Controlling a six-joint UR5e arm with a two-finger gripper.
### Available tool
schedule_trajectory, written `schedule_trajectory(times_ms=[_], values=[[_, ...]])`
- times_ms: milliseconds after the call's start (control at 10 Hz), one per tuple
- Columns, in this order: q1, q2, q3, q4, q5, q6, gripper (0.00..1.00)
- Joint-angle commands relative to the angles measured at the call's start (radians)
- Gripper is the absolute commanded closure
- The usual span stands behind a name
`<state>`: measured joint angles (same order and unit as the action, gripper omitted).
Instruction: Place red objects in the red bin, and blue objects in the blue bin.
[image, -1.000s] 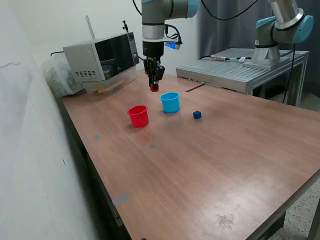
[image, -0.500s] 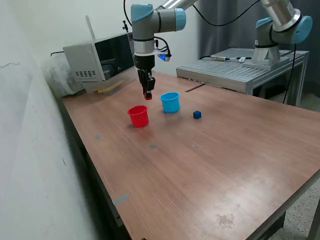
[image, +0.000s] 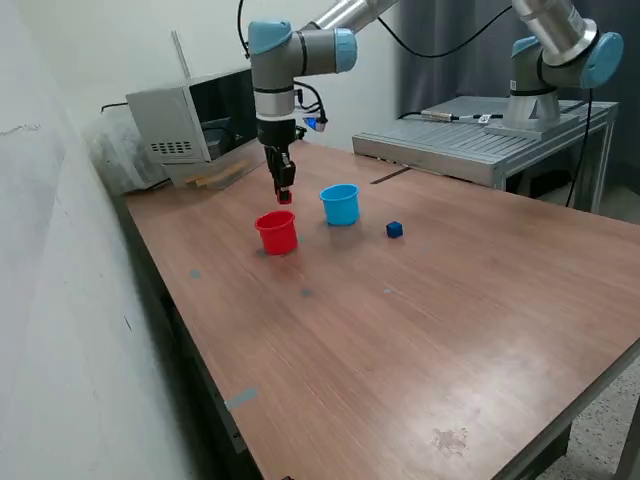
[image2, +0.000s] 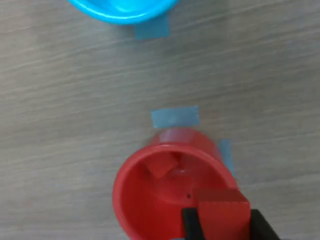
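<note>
My gripper (image: 284, 194) hangs just above the red cup (image: 277, 232) and is shut on a red cube (image: 285, 197). In the wrist view the held red cube (image2: 223, 213) sits between the black fingers (image2: 192, 225), over the rim of the red cup (image2: 150, 200), and another red cube (image2: 161, 169) lies inside it. The light blue cup (image: 340, 204) stands to the exterior view's right of the red cup; its rim shows in the wrist view (image2: 120, 11). One dark blue cube (image: 394, 230) lies on the table to the exterior view's right of the blue cup. The other blue cube is out of view.
A microwave (image: 200, 115) stands at the back of the wooden table (image: 420, 330). My own robot arm (image: 555, 60) stands on a metal bench (image: 480, 135) at the exterior view's right. Blue tape marks (image2: 175, 117) lie on the table near the cups.
My gripper has carried the red cube toward the exterior view's left and lower, from beside the blue cup to just above the red cup.
</note>
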<state>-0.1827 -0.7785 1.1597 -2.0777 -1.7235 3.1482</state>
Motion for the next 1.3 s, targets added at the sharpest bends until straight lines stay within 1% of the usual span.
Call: schedule_trajectory(times_ms=[0, 800, 900, 1200], values=[[-0.020, 0.031, -0.021, -0.001, -0.034, 0.003, 1.00], [-0.018, 0.061, -0.046, -0.004, -0.034, 0.009, 1.00], [-0.018, 0.061, -0.048, -0.004, -0.034, 0.010, 0.00], [-0.014, 0.070, -0.048, -0.004, -0.034, 0.010, 0.00]])
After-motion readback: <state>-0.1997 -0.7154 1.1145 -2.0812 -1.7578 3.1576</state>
